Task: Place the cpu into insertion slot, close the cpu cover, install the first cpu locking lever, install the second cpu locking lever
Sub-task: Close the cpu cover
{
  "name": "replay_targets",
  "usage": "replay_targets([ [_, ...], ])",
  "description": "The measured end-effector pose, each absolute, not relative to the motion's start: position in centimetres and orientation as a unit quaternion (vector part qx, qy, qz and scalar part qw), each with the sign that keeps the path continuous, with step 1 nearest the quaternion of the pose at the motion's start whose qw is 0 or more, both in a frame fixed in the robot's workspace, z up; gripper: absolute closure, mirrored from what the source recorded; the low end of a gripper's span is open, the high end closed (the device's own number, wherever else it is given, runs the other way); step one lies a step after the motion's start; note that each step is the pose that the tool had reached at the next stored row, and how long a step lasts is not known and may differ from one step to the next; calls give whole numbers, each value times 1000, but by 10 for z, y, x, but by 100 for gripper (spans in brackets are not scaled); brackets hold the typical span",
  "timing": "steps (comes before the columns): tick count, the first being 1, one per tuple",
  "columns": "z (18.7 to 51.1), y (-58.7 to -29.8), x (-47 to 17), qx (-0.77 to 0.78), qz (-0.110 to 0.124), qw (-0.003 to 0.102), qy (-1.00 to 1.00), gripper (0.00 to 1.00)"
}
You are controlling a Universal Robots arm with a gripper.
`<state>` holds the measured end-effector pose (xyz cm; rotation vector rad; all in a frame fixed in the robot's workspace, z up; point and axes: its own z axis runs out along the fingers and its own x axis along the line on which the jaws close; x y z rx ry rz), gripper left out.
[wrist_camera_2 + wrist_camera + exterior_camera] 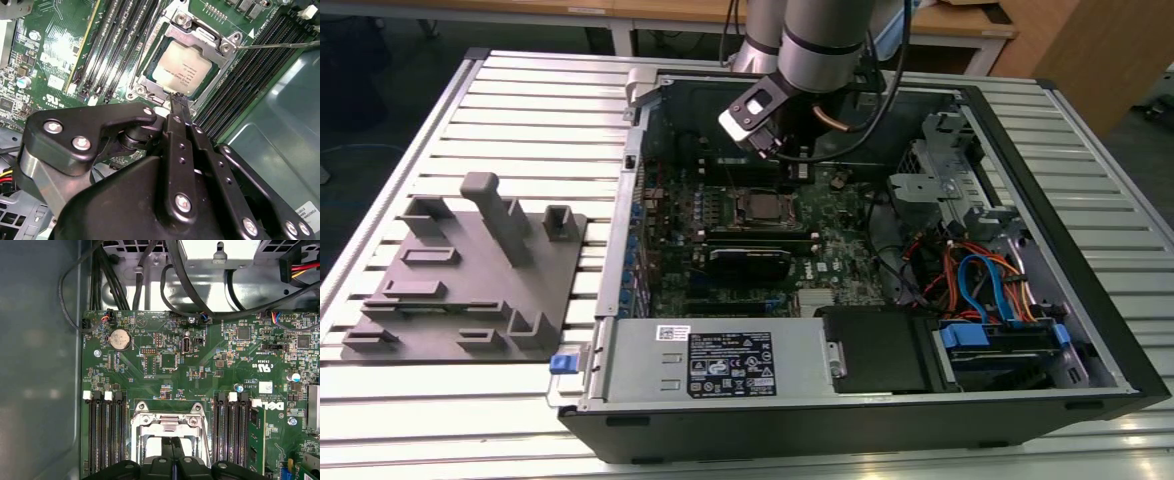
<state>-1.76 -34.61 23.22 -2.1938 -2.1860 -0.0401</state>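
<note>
The cpu [184,70], a silver-grey square, lies in the insertion slot [758,207] on the green motherboard. The cpu cover [201,36] is down over it, framing the chip's top; its frame also appears in the first wrist view [167,420]. A thin metal locking lever [280,45] sticks out sideways from one corner of the socket, away from the frame. My gripper [178,101] is shut with nothing in it, its fingertips over the socket's edge. In the exterior view the gripper [778,158] hangs just behind the socket inside the case.
Black memory slots [120,45] flank the socket on both sides. A memory module sits nearer the case front. Cables [987,285] and drive bays fill the case on the exterior view's right. A grey fixture plate [460,290] stands on the table at its left.
</note>
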Motion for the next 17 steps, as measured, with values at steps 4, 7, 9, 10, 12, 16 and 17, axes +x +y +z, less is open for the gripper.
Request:
replay_targets([
  [4, 232, -346, -20, -708, -13, 22, -706, 89],
  [7, 231, -346, -27, -708, -13, 22, -706, 89],
  [9, 229, -346, -33, -708, -13, 22, -706, 89],
  [10, 228, -346, -36, -708, -13, 22, -706, 89],
  [12, 226, -346, -40, -708, -13, 22, -706, 89],
  [16, 220, -346, -47, -708, -13, 22, -706, 89],
  [17, 219, -346, -49, -708, -13, 22, -706, 89],
])
